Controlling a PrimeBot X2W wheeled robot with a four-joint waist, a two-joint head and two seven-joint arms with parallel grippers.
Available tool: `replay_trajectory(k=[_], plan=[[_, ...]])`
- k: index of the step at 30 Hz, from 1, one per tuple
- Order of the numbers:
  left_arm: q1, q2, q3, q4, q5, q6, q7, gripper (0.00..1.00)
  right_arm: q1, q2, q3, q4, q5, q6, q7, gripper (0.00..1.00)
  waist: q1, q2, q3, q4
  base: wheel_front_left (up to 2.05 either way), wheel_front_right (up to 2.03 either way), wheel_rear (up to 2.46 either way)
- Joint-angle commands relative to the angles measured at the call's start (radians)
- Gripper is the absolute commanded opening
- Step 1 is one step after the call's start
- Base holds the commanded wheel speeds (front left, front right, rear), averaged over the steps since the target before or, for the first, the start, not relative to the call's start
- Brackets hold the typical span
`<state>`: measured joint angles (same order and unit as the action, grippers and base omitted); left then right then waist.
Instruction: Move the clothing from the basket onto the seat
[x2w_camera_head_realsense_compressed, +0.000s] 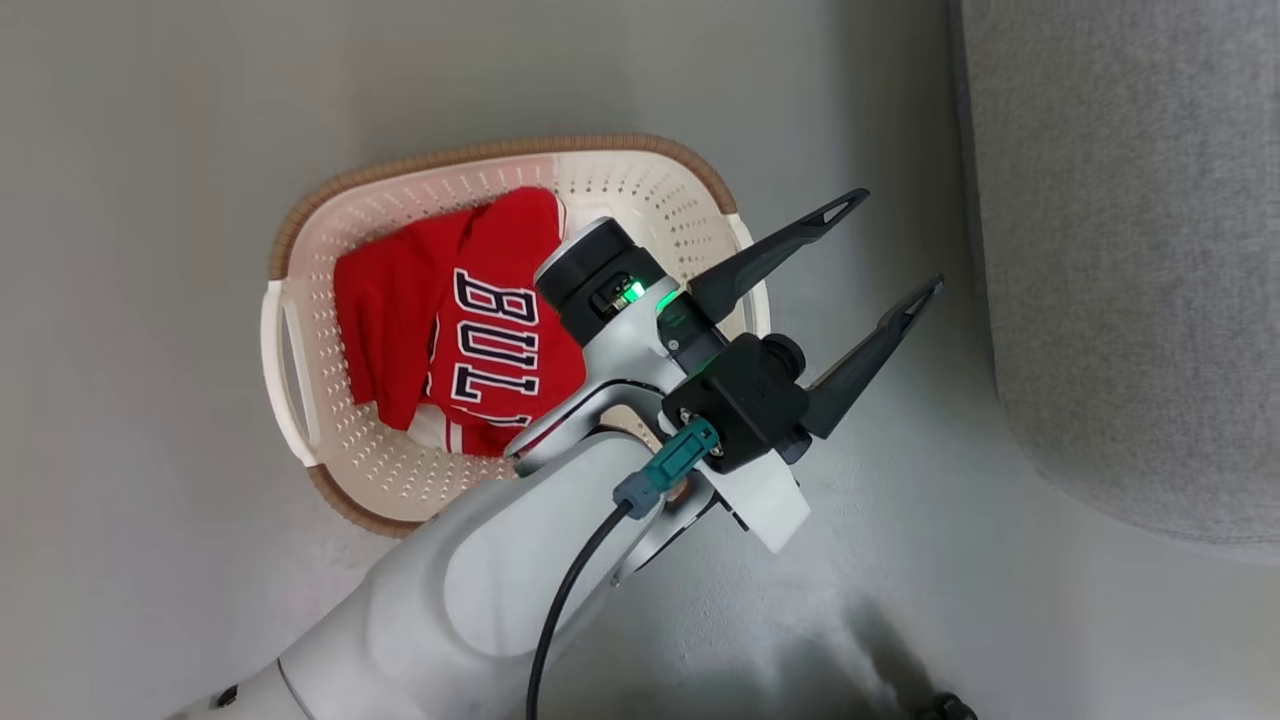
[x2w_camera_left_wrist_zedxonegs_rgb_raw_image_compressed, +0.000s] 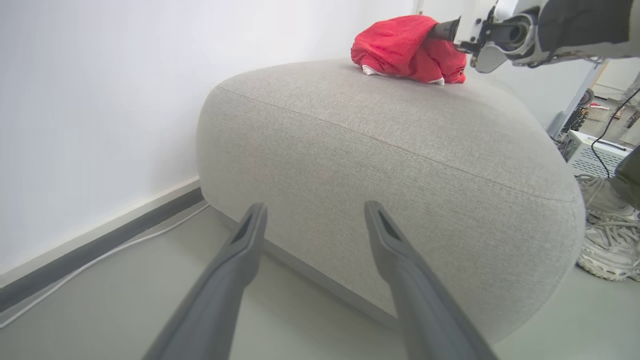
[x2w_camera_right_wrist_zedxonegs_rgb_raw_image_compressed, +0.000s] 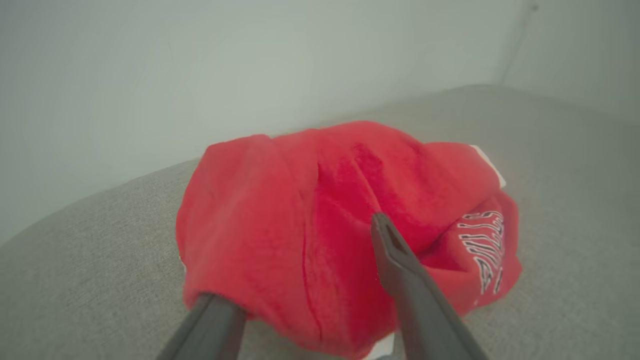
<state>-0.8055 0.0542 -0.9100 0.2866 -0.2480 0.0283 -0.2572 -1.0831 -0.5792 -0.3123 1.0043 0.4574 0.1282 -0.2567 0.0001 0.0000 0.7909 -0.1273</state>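
On the seat top: the seat jersey (x2w_camera_right_wrist_zedxonegs_rgb_raw_image_compressed: 320, 210) lies in a crumpled red mound toward the far side of the grey seat (x2w_camera_left_wrist_zedxonegs_rgb_raw_image_compressed: 380, 165).
Right hand (x2w_camera_right_wrist_zedxonegs_rgb_raw_image_compressed: 310, 235): at the mound with its fingers spread. Cloth drapes over one finger and the other lies on top. Nothing looks pinched, so I judge it is not gripping.
Basket (x2w_camera_head_realsense_compressed: 640, 190): on the floor (x2w_camera_head_realsense_compressed: 150, 560), just left of the seat and apart from it.
Basket jersey (x2w_camera_head_realsense_compressed: 470, 330): inside the basket, loosely folded and covering much of the bottom. Its right part is hidden by the left arm.
Left hand (x2w_camera_head_realsense_compressed: 900, 240): wide and empty, held in the gap between basket and seat. Its fingers point at the seat, not down at the cloth.
Step in hand: drop-off of one garment on the seat. I judge the task about half done, with one piece over and one still in the basket.
Next move calls for: the right hand to back clear without dragging the cloth draped on its finger. The left hand should then turn down into the basket and pinch a raised fold rather than the flat lettered panel.
Look of the clothing: bright red, soft, bunches easily, white trim at the hems. Black-and-white block letters read "BULL" in the basket, with like lettering on the mound's right flank.
Risk: snagged cloth sliding off the seat's rounded edge.
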Motion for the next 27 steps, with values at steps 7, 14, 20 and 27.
replay_trajectory(k=[7, 14, 20, 27], plan=[[0.092, -0.004, 0.069, -0.032, -0.035, 0.002, -0.005, 1.0, 0.271, -0.041, 0.083, -0.163, 0.113, 0.003, -0.005, 1.0, -0.0001, 0.0, -0.165, 0.024, 0.0, 0.0, 0.0], [0.192, -0.004, 0.149, -0.031, -0.046, -0.012, -0.005, 1.0, 0.41, -0.023, 0.128, -0.282, 0.154, 0.003, -0.005, 1.0, -0.0001, 0.0, -0.297, 0.051, 0.0, 0.0, 0.0], [0.289, -0.004, 0.239, -0.025, -0.049, -0.022, -0.005, 1.0, 0.504, 0.022, 0.18, -0.397, 0.138, 0.003, -0.005, 1.0, -0.0001, 0.0, -0.401, 0.08, 0.0, 0.0, 0.0], [0.373, -0.004, 0.344, -0.017, -0.044, -0.027, -0.005, 1.0, 0.569, 0.08, 0.266, -0.506, 0.133, 0.003, -0.005, 1.0, -0.0001, 0.0, -0.479, 0.105, 0.0, 0.0, 0.0]])
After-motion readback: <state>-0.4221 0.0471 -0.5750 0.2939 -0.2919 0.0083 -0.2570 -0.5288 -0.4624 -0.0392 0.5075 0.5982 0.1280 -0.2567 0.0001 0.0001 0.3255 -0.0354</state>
